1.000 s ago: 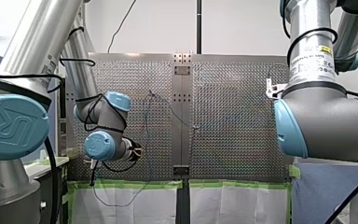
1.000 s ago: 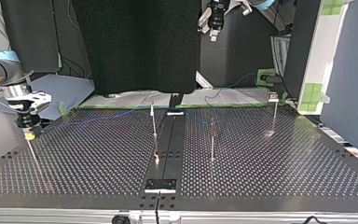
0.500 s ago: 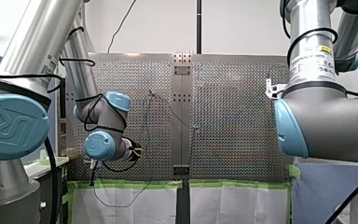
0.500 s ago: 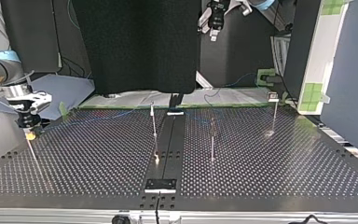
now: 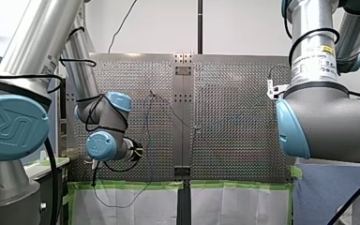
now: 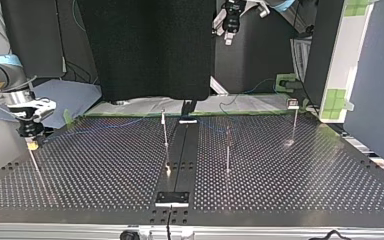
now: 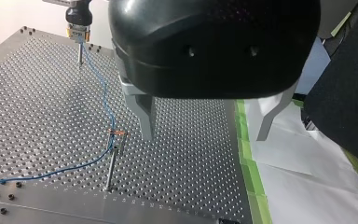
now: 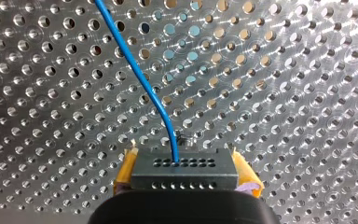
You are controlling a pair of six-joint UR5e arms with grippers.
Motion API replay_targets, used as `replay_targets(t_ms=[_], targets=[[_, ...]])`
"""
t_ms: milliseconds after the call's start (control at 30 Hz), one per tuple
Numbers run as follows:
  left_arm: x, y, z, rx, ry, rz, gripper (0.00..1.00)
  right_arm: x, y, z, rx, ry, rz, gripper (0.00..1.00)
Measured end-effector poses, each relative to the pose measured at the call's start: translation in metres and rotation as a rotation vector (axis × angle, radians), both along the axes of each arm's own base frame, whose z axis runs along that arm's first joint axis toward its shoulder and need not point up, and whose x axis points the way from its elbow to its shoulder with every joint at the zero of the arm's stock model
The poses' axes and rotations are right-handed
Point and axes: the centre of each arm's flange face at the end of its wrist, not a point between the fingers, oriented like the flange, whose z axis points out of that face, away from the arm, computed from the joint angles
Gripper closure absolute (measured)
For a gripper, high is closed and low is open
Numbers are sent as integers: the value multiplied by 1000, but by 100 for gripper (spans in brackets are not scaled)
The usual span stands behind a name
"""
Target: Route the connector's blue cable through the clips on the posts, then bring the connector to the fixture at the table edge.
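Nothing is shifting since a second ago: my right arm's jaws are clamping the connector [image 8: 184,170] at the top view's left, its blue cable [image 8: 140,79] trailing over the perforated surface [image 6: 290,180]; my left arm's jaws are hanging apart, upper centre, beside a black panel [image 6: 145,50].

Arms [image 5: 104,123] [image 5: 326,117]: two were in view
Grippers [image 7: 205,135] [image 8: 185,177]: two
Posts [image 6: 165,131] [image 6: 227,150] [image 6: 294,122] [image 7: 80,55]: four stood up
Blue cable [image 8: 140,79]: one ran
Connector [image 8: 185,164]: one

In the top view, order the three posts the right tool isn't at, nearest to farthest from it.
From the right tool:
1. Mid-left post, left of the centre strip.
2. Mid-right post, right of the strip.
3. Far-right post, toward the view's right.
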Motion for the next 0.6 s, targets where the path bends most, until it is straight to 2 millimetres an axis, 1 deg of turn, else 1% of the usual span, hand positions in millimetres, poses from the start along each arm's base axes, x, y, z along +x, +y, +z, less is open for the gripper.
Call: replay_targets(t_ms=[67, 100, 167, 200, 233, 267, 300, 367, 400, 433, 600], targets=[[0, 0, 0, 0, 0, 0, 2, 0, 0, 0, -1, 2, 0, 24], [0, 0, 0, 0, 0, 0, 2, 0, 0, 0, -1, 3, 0, 24], [0, 0, 0, 0, 0, 1, 2, 0, -1, 0, -7, 4, 0, 18], [0, 0, 0, 0, -1, 1, 2, 0, -1, 1, -8, 4, 0, 18], [0, 0, 0, 0, -1, 1, 2, 0, -1, 1, -9, 5, 0, 15], [0, 0, 0, 0, -1, 1, 2, 0, -1, 1, -9, 5, 0, 10], [0, 0, 0, 0, -1, 1, 2, 0, -1, 1, -9, 5, 0, 10], [0, 0, 0, 0, 0, 1, 2, 0, -1, 1, -10, 5, 0, 4], [0, 0, 0, 0, 0, 0, 2, 0, -1, 0, -10, 5, 0, 4], [0, 0, 0, 0, 0, 0, 2, 0, -1, 0, -10, 5, 0, 2], [0, 0, 0, 0, 0, 0, 2, 0, -1, 0, -7, 6, 0, 2]])
